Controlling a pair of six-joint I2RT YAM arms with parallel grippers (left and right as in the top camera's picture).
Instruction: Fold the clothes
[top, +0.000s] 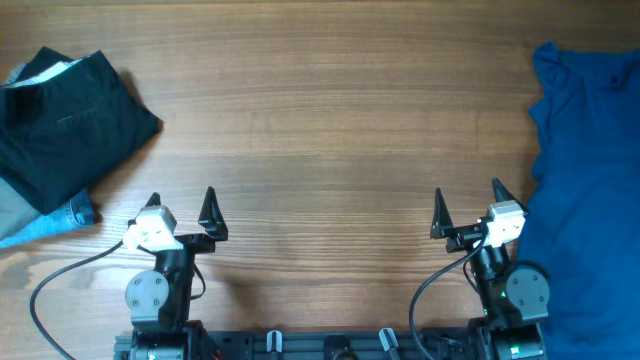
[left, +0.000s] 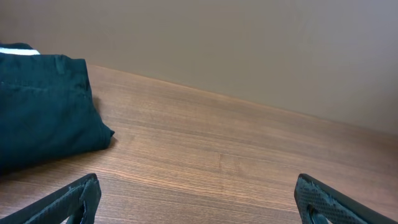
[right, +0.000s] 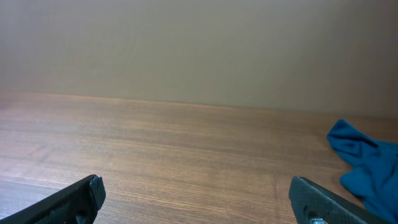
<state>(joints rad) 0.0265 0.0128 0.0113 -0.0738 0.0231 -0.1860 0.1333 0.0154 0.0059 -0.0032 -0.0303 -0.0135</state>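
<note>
Left tool (top: 181, 197) and right tool (top: 467, 192) both spread and empty at the near edge. Blue shirt (top: 590, 180) is heaped along the right edge, black garment (top: 65, 120) in the far-left corner. I'd drag the shirt to the middle and flatten it first

A wooden table (top: 330, 130) with a warm brown grain running left to right fills the overhead view. Toward its far left corner lies a black garment (top: 75, 115), folded into a rough square and turned at an angle, with a thin strip of white showing at its top edge. From under its near corner a pale blue cloth (top: 55, 222) pokes out by the left edge. Along the right side a royal-blue shirt (top: 590, 190) lies loose and rumpled, its wavy hem toward the middle — it reaches from the far edge to the near one and runs out of view on the right
</note>
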